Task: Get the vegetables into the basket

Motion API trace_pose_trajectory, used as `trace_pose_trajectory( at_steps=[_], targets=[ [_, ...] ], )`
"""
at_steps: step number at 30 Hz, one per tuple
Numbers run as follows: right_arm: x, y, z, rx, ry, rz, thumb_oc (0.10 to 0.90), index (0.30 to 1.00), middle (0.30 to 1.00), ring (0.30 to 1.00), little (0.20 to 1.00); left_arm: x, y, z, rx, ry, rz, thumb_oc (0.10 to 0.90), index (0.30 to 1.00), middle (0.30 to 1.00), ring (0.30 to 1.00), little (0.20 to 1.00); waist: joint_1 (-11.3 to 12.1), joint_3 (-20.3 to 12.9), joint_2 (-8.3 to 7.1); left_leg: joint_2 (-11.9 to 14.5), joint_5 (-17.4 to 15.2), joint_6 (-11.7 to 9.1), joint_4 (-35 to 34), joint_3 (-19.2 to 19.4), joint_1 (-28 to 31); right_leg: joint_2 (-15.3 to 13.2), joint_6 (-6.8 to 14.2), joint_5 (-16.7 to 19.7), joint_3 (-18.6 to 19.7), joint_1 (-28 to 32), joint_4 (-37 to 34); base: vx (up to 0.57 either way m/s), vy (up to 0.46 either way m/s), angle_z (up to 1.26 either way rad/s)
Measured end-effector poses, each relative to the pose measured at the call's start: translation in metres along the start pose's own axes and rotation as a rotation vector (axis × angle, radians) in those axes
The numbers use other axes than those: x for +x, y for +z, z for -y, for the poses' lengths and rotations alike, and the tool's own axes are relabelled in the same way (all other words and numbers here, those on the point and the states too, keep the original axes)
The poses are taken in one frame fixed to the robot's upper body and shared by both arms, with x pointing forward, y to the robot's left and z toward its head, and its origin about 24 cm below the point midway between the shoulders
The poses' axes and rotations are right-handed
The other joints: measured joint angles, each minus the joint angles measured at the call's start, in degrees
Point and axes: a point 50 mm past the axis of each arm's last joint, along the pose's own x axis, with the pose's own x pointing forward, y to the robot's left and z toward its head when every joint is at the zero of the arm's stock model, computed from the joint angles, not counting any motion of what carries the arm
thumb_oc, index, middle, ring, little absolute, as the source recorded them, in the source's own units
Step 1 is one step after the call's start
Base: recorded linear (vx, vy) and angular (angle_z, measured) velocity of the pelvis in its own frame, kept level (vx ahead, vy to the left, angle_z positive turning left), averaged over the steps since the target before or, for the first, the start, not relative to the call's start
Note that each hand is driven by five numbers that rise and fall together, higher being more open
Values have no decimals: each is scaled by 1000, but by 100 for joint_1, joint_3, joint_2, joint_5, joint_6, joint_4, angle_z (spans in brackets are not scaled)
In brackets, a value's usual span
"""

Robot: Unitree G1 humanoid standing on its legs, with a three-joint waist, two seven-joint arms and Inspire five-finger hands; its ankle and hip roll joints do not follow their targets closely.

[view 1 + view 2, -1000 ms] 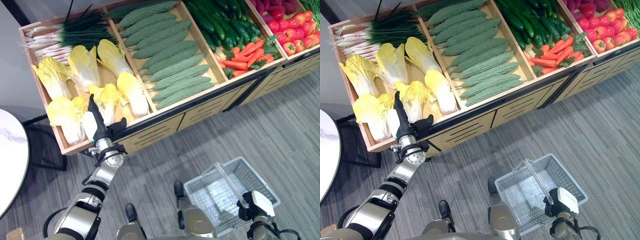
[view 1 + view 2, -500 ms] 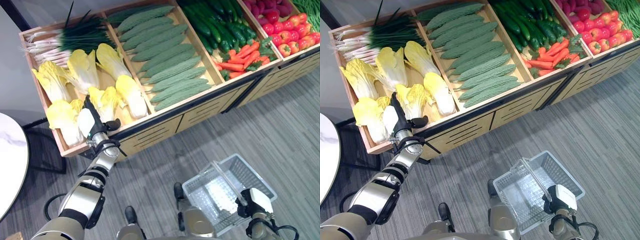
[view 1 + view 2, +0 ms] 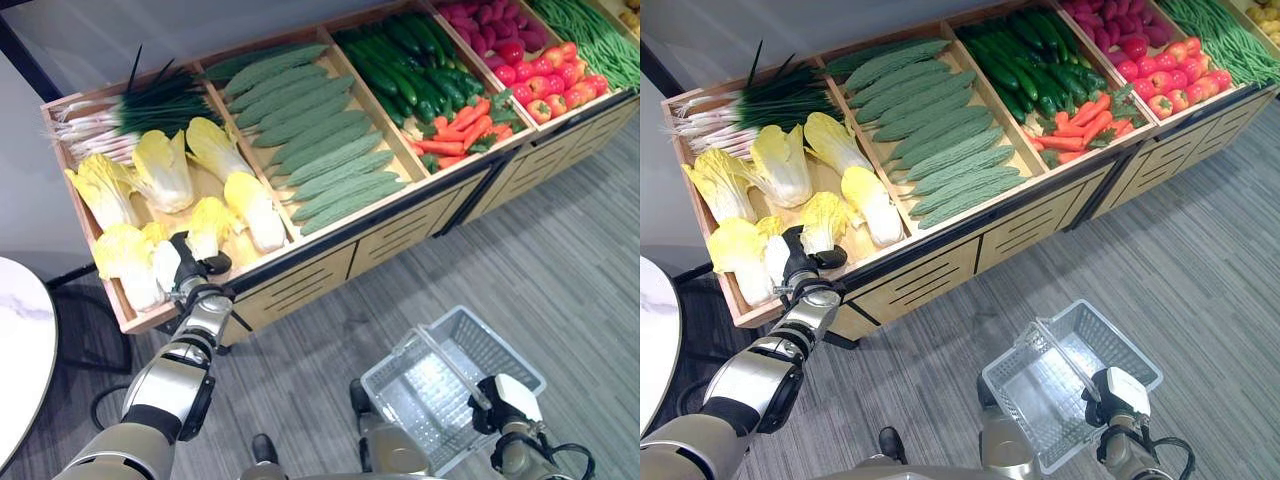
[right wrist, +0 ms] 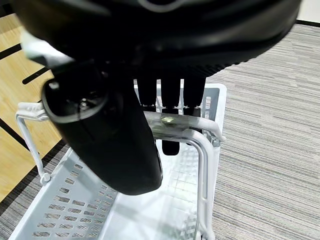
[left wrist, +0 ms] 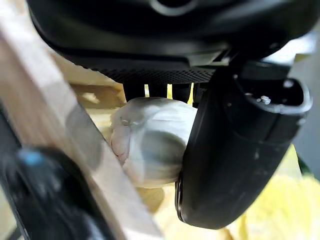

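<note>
Reaching into the near left corner of the wooden produce counter (image 3: pixel 300 262), the left hand (image 3: pixel 185 268) had its fingers and thumb curled round the white stalk end of a napa cabbage (image 3: pixel 207 226). The left wrist view showed that pale stalk (image 5: pixel 150 145) pinched between the thumb and the row of fingers, just beside the counter's wooden front rim. Other napa cabbages (image 3: pixel 165 170) lay around it in the same compartment, yellow leaves fanned out, with a bunch of green onions (image 3: pixel 130 105) at the far end of that compartment.

Beside them, the next compartment held rows of bitter melons (image 3: pixel 320 150). Further right lay cucumbers (image 3: pixel 400 60) with carrots (image 3: pixel 460 125) in front of them, then red apples (image 3: pixel 540 85) and green beans (image 3: pixel 590 40) at the far right.

Low on the right, the right hand (image 4: pixel 107 135) had its fingers hooked over the white handle (image 4: pixel 195 131) of the grey plastic basket (image 3: pixel 500 350), thumb curled beneath, holding it above the grey wood-grain floor (image 3: pixel 560 250). The basket had no vegetables in it and stood well apart from the counter. A white round table edge (image 3: pixel 20 340) showed at the far left.
</note>
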Motion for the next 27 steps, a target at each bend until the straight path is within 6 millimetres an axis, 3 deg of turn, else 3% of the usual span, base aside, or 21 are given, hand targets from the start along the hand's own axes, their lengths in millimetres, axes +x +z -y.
trace_pose_trajectory(
  at_steps=[5,7,10,12,14,16,19,21,27],
  targets=[
    [-4,-7,-4,-11,13,-29,400,300,300,300,300,-11,8,3,-173,17,6,400,300,300,300,300,37,31,-56,1,14,-9,-5,-76,-13,-19,3,-3,-89,41,1,-35,2,9],
    [-7,-9,-7,-8,22,-31,400,300,300,300,300,-21,27,-4,-281,34,105,400,300,300,300,300,74,80,-136,8,24,-13,-1,-130,-23,-23,0,-1,-136,59,2,-24,4,14],
    [-13,-17,-12,-12,39,-51,400,300,300,300,300,-36,73,-20,-441,95,343,400,300,300,300,300,116,153,-289,7,47,-13,1,-279,25,-51,12,-14,-277,197,-1,-12,14,23],
    [-12,-16,-11,-3,34,-53,400,300,300,300,300,-38,88,-32,-497,128,398,400,300,300,300,300,109,170,-300,-11,38,-5,-4,-287,32,-76,49,-56,-287,215,-4,-2,24,8],
    [-15,-18,-15,-3,62,-53,400,300,300,300,300,-51,117,-51,-658,145,536,400,300,300,300,300,176,181,-303,-13,38,-4,-23,-323,25,-85,70,-74,-326,235,-7,0,20,8],
    [-15,-17,-15,-2,71,-53,400,300,300,300,300,-58,130,-62,-722,132,629,400,300,300,300,300,229,181,-291,-23,39,-3,-19,-331,34,-97,51,-60,-324,243,-9,-17,45,1],
    [-17,-23,-13,40,64,-77,400,300,300,300,300,-90,115,-70,-780,-190,725,400,300,300,300,300,280,211,-239,-57,32,9,-13,-371,49,-134,37,-48,-357,285,1,-12,49,8],
    [-17,-26,-12,47,80,-93,400,300,300,300,300,-93,100,-58,-857,-444,631,400,300,300,300,300,376,210,-213,-98,23,25,-1,-388,106,-179,56,-63,-378,350,-6,-1,31,9],
    [-15,-27,-9,74,103,-113,400,300,300,300,300,-93,43,-41,-953,-753,325,400,300,300,300,300,389,210,-89,-143,5,54,-27,-388,119,-223,128,-117,-354,356,-31,0,19,0]
  ],
)
